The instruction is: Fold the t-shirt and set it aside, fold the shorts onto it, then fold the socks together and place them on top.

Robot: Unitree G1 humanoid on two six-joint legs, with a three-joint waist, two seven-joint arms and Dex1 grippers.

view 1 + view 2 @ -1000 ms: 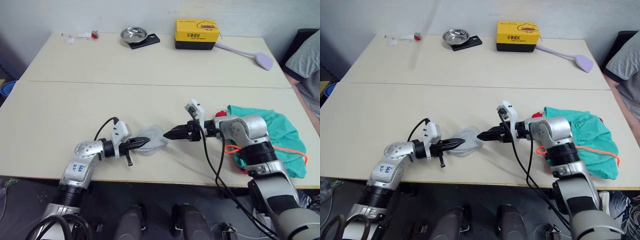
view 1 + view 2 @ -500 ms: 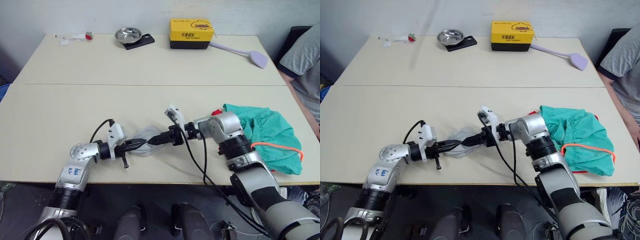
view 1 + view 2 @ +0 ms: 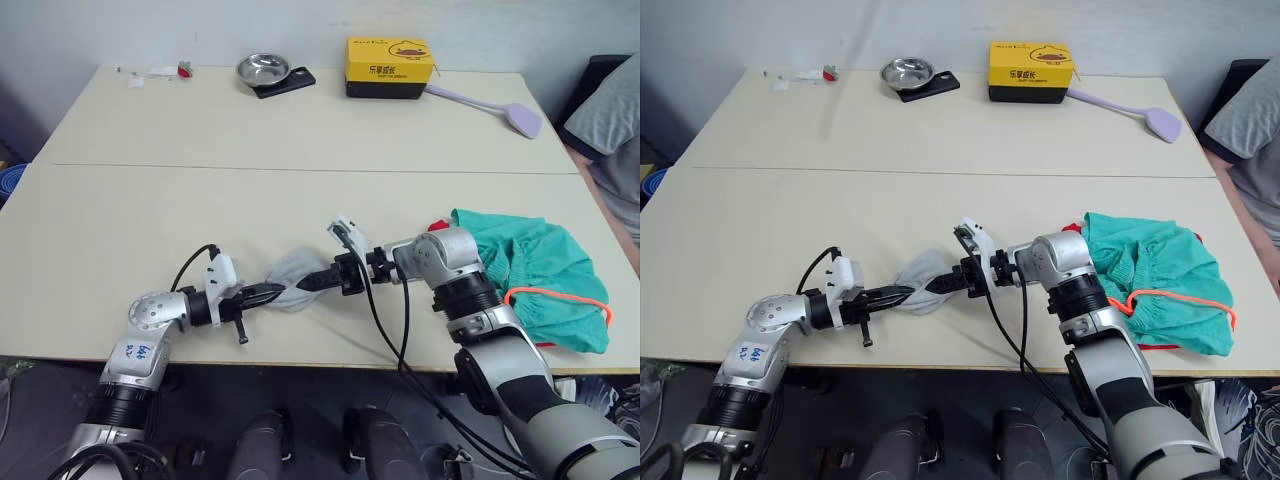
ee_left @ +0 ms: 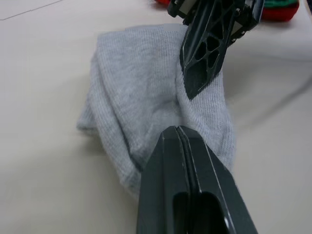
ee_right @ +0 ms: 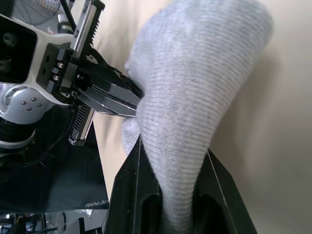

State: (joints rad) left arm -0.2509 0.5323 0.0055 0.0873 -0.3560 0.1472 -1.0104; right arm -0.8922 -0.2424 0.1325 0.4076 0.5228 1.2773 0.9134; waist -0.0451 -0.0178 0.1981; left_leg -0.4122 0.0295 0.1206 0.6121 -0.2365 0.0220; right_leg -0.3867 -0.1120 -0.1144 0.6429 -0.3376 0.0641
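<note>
The light-grey socks (image 3: 294, 271) lie bunched near the table's front edge, stretched between my two grippers. My left gripper (image 3: 276, 292) is shut on their left end. From the right, my right gripper (image 3: 306, 285) is shut on the other end, and the right wrist view has the grey knit (image 5: 195, 97) pinched between its fingers. The teal-green shorts (image 3: 540, 268) with the orange drawstring lie at the right, on top of the red t-shirt (image 3: 438, 226), of which a small edge shows.
At the table's far edge are a yellow box (image 3: 391, 67), a steel bowl (image 3: 266, 68) on a black base and a lilac spatula (image 3: 505, 110). A person in a grey sleeve (image 3: 615, 120) is at the right edge.
My right gripper has moved left from beside the socks onto them and closed on their right end. The left gripper has stayed shut on the left end.
</note>
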